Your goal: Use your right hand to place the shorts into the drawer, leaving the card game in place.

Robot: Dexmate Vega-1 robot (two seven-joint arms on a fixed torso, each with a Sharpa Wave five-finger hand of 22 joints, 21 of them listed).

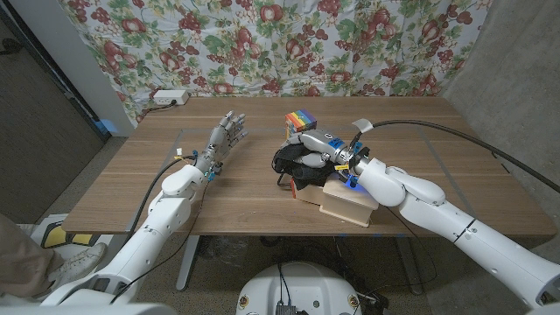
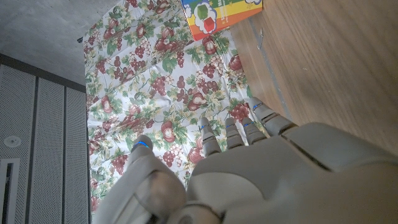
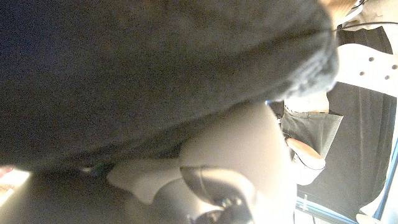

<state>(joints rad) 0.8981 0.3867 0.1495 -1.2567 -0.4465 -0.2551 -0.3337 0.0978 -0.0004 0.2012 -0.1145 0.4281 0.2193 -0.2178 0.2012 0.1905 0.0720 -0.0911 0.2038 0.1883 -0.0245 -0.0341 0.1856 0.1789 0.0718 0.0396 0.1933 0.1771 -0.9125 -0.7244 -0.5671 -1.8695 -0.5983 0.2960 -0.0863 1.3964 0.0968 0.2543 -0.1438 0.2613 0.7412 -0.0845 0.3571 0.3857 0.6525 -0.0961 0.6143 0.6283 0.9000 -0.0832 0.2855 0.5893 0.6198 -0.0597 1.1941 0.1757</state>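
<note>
The black shorts [image 1: 296, 168] lie bunched at the table's middle, against the left edge of the light wooden drawer [image 1: 347, 201]. My right hand [image 1: 320, 147] is on top of the bunch, with its fingers curled into the cloth and gripping it. In the right wrist view the dark shorts [image 3: 155, 74] press close over that hand [image 3: 217, 168]. The rainbow card game box [image 1: 299, 121] stands just behind the shorts, and the card game [image 2: 219, 12] also shows in the left wrist view. My left hand [image 1: 224, 140] waits to the left with its fingers straight and apart, holding nothing; this left hand [image 2: 261, 168] is off the wood.
A white power strip [image 1: 168, 96] sits at the table's back left corner. A floral cloth [image 1: 289, 44] hangs behind the table. A black cable [image 1: 455, 131] arcs over the right side. The drawer stands near the table's front edge [image 1: 262, 232].
</note>
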